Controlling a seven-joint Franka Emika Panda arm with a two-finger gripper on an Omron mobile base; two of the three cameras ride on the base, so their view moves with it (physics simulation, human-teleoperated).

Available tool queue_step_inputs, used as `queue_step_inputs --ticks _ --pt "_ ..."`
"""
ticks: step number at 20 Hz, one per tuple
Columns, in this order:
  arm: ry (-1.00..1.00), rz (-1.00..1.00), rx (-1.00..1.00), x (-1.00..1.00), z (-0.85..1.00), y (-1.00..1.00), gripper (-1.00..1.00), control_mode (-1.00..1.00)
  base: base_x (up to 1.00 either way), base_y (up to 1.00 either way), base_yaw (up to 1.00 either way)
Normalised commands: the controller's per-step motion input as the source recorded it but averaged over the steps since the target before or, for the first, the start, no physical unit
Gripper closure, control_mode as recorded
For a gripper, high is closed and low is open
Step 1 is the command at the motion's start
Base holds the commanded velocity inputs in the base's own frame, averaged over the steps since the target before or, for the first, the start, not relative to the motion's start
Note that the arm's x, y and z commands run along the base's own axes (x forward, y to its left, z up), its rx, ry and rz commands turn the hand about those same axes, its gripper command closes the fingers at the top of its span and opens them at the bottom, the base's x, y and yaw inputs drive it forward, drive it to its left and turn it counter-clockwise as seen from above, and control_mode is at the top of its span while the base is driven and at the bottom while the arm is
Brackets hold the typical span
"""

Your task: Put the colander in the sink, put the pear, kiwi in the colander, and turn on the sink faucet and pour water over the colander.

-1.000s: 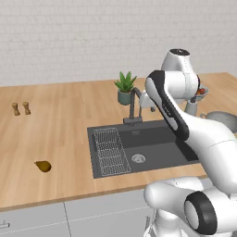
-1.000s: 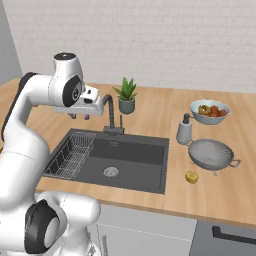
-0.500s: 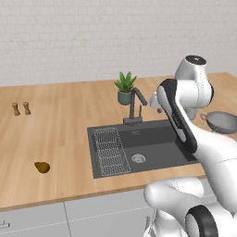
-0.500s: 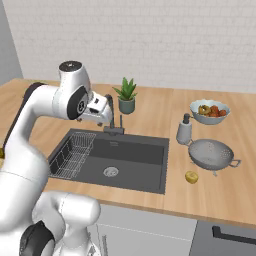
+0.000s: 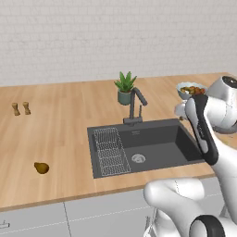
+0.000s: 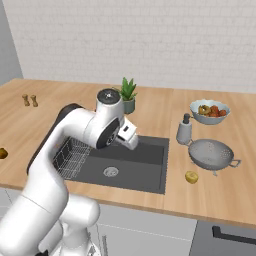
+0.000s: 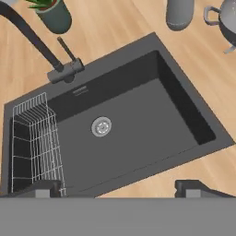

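Observation:
My gripper (image 7: 118, 189) hangs open above the dark sink (image 7: 143, 110), near its front edge, with nothing between its widely spread fingertips (image 7: 44, 188). From the right base it (image 6: 133, 143) sits over the basin (image 6: 137, 167). The grey colander (image 6: 212, 152) stands on the counter right of the sink, with the yellowish kiwi (image 6: 191, 177) just in front of it. Far to the left the golden-brown pear (image 5: 41, 167) lies on the wood. The sink faucet (image 5: 134, 104) rises behind the basin, its spout angled over it, and no water is running.
A wire rack (image 7: 34, 143) fills the sink's left end and the drain (image 7: 101, 126) is at its middle. A soap dispenser (image 6: 184, 130), a fruit bowl (image 6: 210, 111) and a potted plant (image 6: 128, 95) stand behind. Two shakers (image 5: 21, 109) are far left.
My hand has swung away from the faucet, rightward and toward the front, and now looks down over the basin. The kiwi and the colander have not moved.

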Motion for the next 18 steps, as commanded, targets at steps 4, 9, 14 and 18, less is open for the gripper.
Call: queue_step_inputs --ticks 4,9,14,18 --pt "0.06 -0.25 0.08 0.00 0.00 -0.85 -1.00 -1.00 0.00 0.00 0.00" --pt "0.02 -0.31 0.10 0.00 0.00 -0.84 -1.00 -1.00 0.00 0.00 0.00" --pt "0.08 -0.37 0.06 -0.02 -0.10 -0.91 -1.00 -1.00 0.00 0.00 0.00" --pt "0.12 -0.41 0.03 0.00 -0.22 -0.99 -1.00 -1.00 0.00 0.00 0.00"
